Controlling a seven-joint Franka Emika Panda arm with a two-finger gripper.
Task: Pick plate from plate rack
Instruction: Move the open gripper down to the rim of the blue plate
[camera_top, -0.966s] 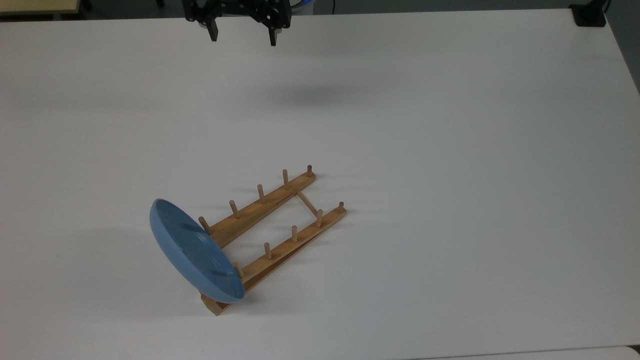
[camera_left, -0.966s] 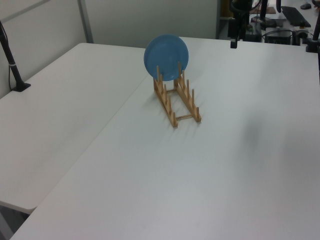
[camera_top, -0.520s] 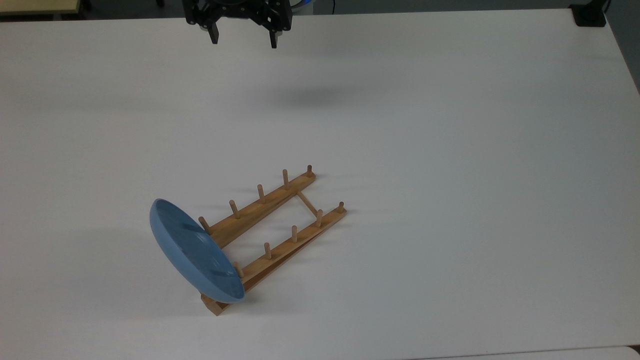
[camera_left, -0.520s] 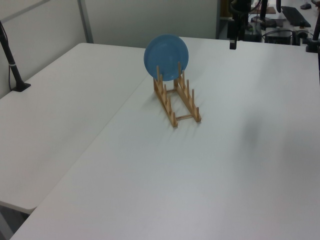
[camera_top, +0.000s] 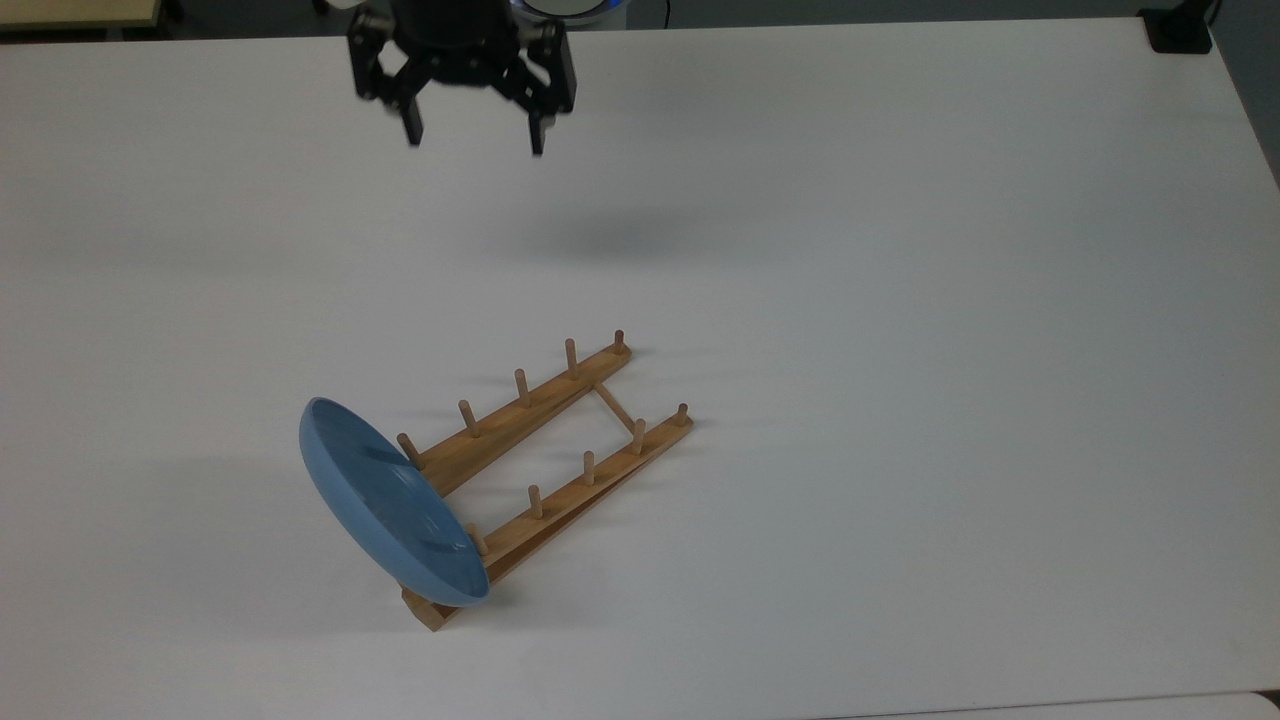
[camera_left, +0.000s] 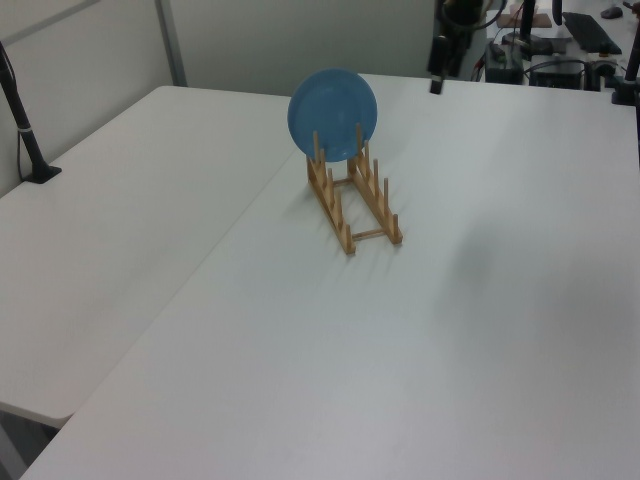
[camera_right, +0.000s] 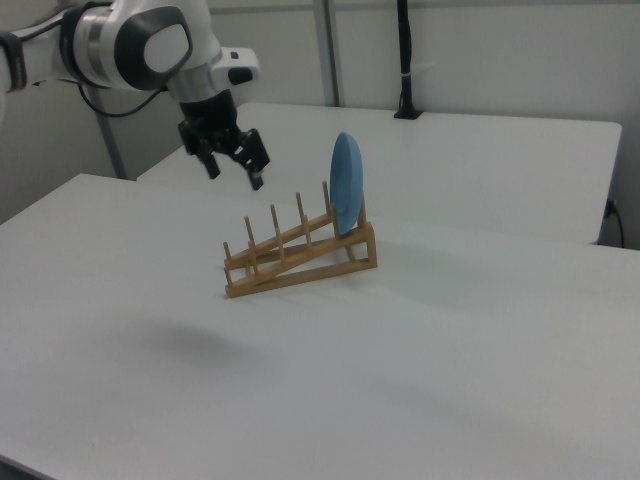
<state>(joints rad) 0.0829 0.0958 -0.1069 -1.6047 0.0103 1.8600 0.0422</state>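
While the plate (camera_top: 390, 505) stands racked, spread fingers (camera_top: 411, 130) hover apart.

Bright, even overhead lighting throughout, soft and diffuse. Faint grey shadow on the white table (camera_top: 900, 300) at upper centre of the top view, below the end effector (camera_top: 472, 135). Thin, pale shadows beside the plate rack (camera_top: 560, 440) pegs; a soft smudge left of the plate (camera_top: 390, 505). Mild sheen on the plate. Slight motion blur on the end effector in the top view. Dim strip along the upper edge.
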